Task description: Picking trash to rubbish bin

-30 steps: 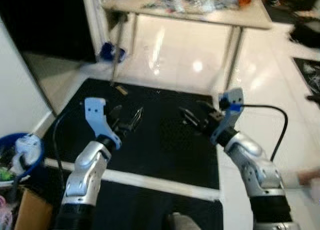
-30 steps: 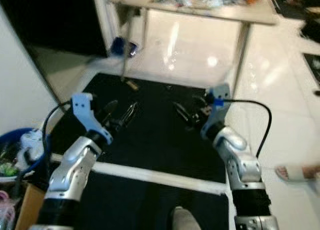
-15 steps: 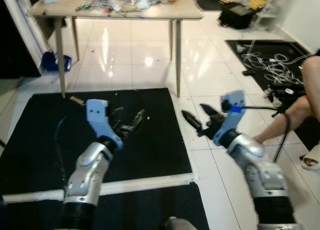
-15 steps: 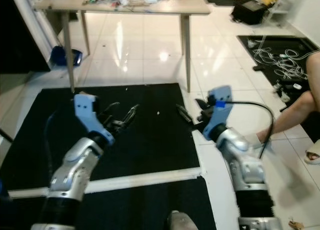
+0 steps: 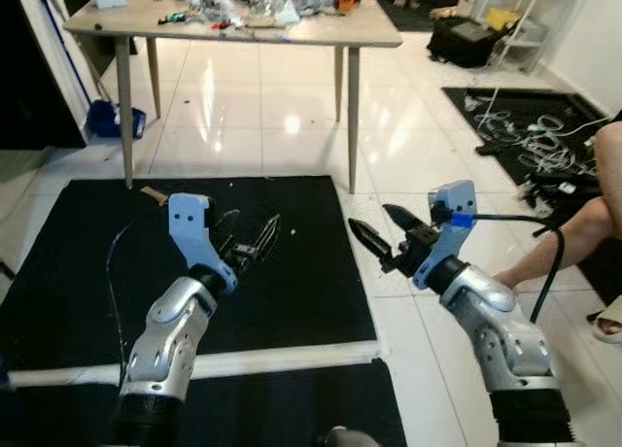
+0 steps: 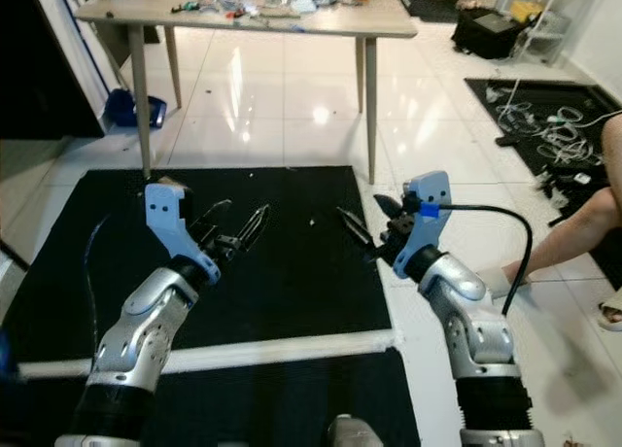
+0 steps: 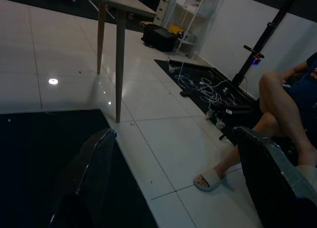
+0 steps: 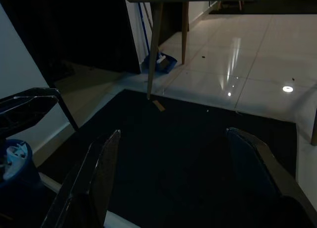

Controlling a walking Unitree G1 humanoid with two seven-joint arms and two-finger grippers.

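A small brown scrap [image 5: 151, 192] lies on the black mat [image 5: 58, 272] by the table leg; the right wrist view shows the scrap [image 8: 158, 105] too. Tiny white specks [image 5: 292, 230] dot the mat. My left gripper [image 5: 251, 223] hovers open over the mat's middle with nothing between its fingers. Just past the mat's right edge, my right gripper [image 5: 374, 219] is held open and empty above the white tiles. A blue rubbish bin [image 8: 17, 158] holding white trash appears in the right wrist view, beside a white wall.
A wooden table [image 5: 243, 24] covered in clutter stands behind the mat, a blue dustpan [image 5: 115, 121] near its left leg. A seated person's leg [image 5: 573, 238] and sandal [image 5: 610, 321] are at the right. Cables [image 5: 544, 141] lie on another black mat.
The camera has swung right and steadied: the blue bin left the eye views, and the person's leg and cables came in. Both arms keep the same raised, open pose.
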